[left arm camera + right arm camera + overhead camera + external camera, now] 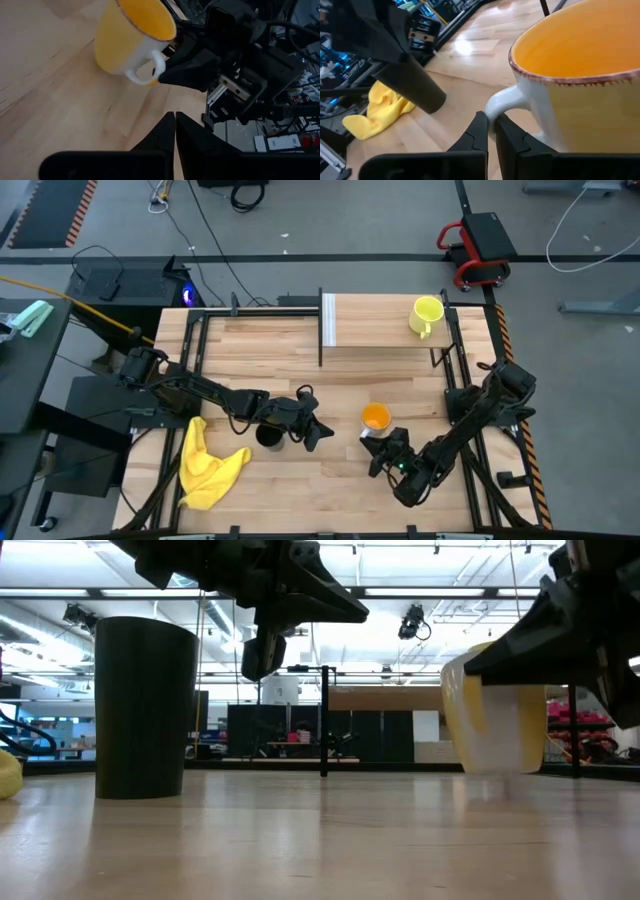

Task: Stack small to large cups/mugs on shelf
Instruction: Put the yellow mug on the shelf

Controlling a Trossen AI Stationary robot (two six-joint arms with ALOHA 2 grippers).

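The orange mug with its white handle sits mid-table, its handle facing the near edge; my right gripper is shut on it just nearside. The taller black cup stands upright on its base to the left. My left gripper is shut and hovers just to the right of the black cup, touching nothing. The yellow-green mug stands upright on the right end of the light wooden shelf, near the table's far edge. In the low view the black cup is at left and the orange mug at right. My right gripper pinches the orange mug's white handle between its two fingertips, at the loop's outer curve. The fingers come from the table's near side, slanting down. The mug is upright; in the low view its base appears just above the tabletop.
A crumpled yellow cloth lies near the table's near left corner. The shelf's flat white end strip and black posts are at the far middle. Bare wood lies between the mugs and the shelf.
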